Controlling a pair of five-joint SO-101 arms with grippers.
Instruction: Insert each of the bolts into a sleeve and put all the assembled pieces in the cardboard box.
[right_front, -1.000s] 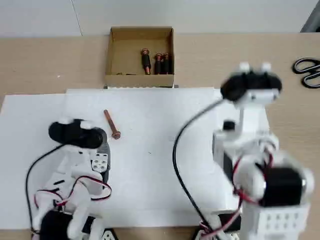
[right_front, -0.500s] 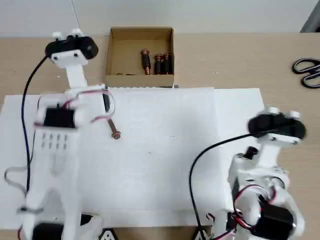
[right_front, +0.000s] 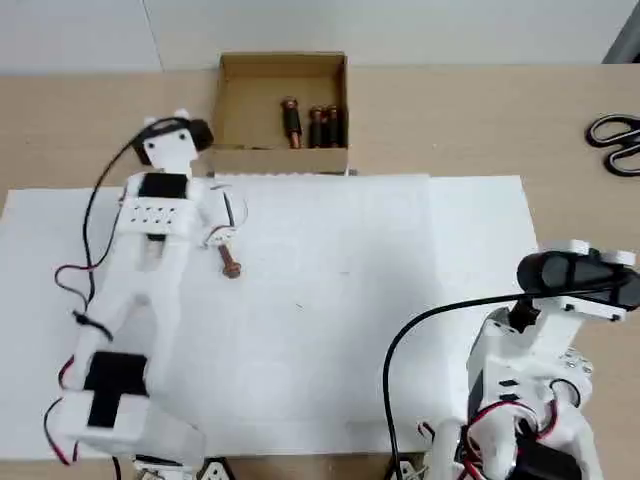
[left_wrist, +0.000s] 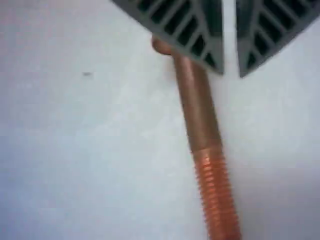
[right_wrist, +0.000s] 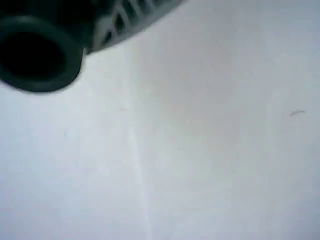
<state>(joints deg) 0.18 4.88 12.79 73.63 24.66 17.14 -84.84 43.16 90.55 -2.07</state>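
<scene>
In the cardboard box (right_front: 250, 110) lie three assembled pieces (right_front: 317, 125).

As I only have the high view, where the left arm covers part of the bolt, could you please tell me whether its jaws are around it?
Observer: No. The left gripper has its jaws slightly apart with nothing between them; the bolt lies beside the gap, one end under one jaw.
Operator: Thank you. Which part of the bolt is that?
Observer: The smooth end; the threaded part lies clear of the jaws.
Operator: Is the right arm carrying anything?
Observer: Its wrist view shows a dark round tube with an open end above the white sheet; whether it is a gripped sleeve, I cannot tell.
</scene>
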